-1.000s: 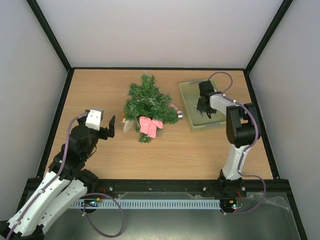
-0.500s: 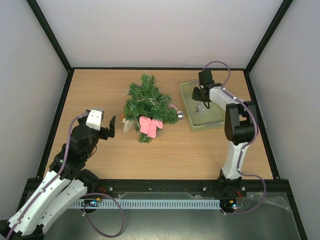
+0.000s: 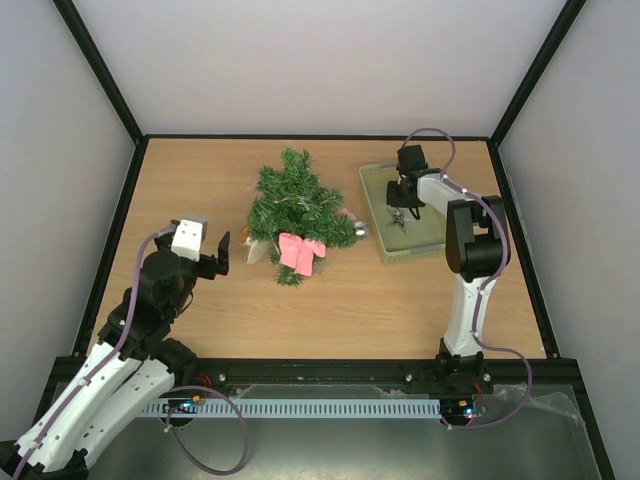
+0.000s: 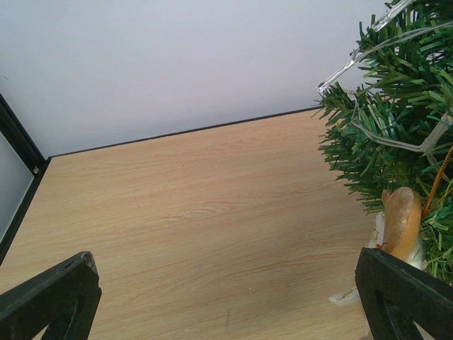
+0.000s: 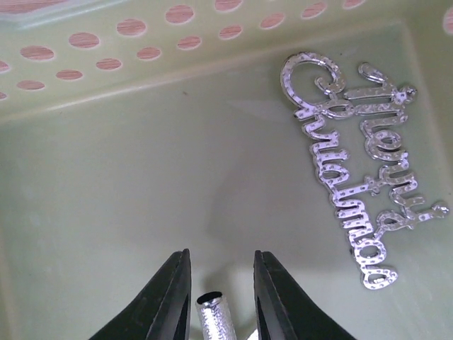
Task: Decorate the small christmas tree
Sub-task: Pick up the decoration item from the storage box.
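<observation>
The small christmas tree (image 3: 295, 203) lies on the table with a pink bow (image 3: 301, 252) at its near end. In the left wrist view its branches (image 4: 396, 106) carry clear strands and a tan ornament (image 4: 401, 221). My left gripper (image 3: 222, 252) is open and empty, left of the tree (image 4: 223, 301). My right gripper (image 3: 402, 198) hangs inside the pale green basket (image 3: 434, 235), just over a silver star (image 3: 397, 222). In the right wrist view its jaws (image 5: 221, 283) stand a little apart with a silver tube (image 5: 212, 317) between them, not clamped. A silver "Merry Christmas" ornament (image 5: 357, 170) lies to its right.
A small silver ball (image 3: 361, 230) lies between the tree and the basket. The basket's perforated wall (image 5: 106, 42) is close ahead of my right fingers. Black frame posts and grey walls close in the table on three sides.
My right gripper has moved from the basket's middle toward its far end, uncovering the silver star, then dipped back slightly. The left arm has not moved.
</observation>
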Controlling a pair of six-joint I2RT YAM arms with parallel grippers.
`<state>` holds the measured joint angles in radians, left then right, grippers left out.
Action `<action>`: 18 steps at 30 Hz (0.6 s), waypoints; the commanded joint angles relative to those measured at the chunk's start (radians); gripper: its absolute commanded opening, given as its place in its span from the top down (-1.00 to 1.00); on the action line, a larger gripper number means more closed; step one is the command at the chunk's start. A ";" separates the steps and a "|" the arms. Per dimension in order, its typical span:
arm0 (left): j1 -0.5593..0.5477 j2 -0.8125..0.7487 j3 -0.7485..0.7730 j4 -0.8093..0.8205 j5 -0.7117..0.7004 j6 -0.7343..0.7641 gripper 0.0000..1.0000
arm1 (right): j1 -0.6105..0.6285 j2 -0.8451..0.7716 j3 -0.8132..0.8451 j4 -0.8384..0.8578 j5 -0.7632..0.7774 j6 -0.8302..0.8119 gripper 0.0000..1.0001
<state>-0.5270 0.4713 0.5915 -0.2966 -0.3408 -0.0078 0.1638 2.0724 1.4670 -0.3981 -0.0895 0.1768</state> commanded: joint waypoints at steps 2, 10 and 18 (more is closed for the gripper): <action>0.005 0.002 -0.011 0.035 -0.001 0.000 -0.99 | -0.006 0.038 0.033 -0.020 -0.017 -0.041 0.55; 0.006 0.003 -0.012 0.038 -0.007 0.001 -0.99 | -0.006 0.054 0.034 -0.049 -0.042 -0.041 0.55; 0.007 0.003 0.001 0.029 -0.040 -0.016 -0.99 | -0.006 0.014 0.024 -0.103 0.023 -0.056 0.56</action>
<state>-0.5270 0.4744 0.5915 -0.2962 -0.3450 -0.0086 0.1612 2.1155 1.4837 -0.4164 -0.1085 0.1425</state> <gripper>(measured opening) 0.997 0.222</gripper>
